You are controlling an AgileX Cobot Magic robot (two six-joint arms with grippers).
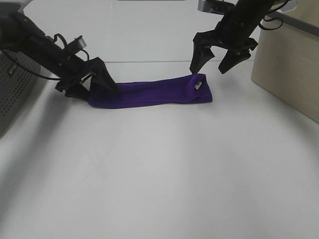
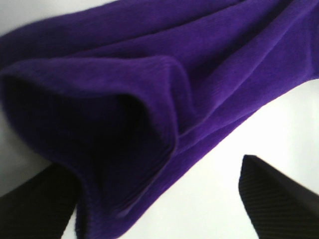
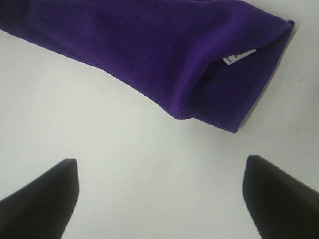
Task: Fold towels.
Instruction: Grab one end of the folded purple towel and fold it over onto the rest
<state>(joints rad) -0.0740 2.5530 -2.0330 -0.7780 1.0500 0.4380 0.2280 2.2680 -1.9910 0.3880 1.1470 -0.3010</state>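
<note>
The deep purple towel (image 1: 149,93) lies on the white table as a long folded strip running left to right. Its small white tag (image 1: 198,83) shows at the right end. My left gripper (image 1: 97,88) is low at the towel's left end, jaws open, with the loose folded end (image 2: 124,99) between the fingers. My right gripper (image 1: 207,68) hangs open just above and behind the towel's right end, holding nothing. The right wrist view shows that end (image 3: 199,59) with the tag (image 3: 238,55), apart from the spread gripper (image 3: 159,160).
A beige box (image 1: 289,64) stands at the right edge, close to my right arm. A grey perforated unit (image 1: 15,89) stands at the left edge behind my left arm. White table (image 1: 159,174) stretches in front of the towel.
</note>
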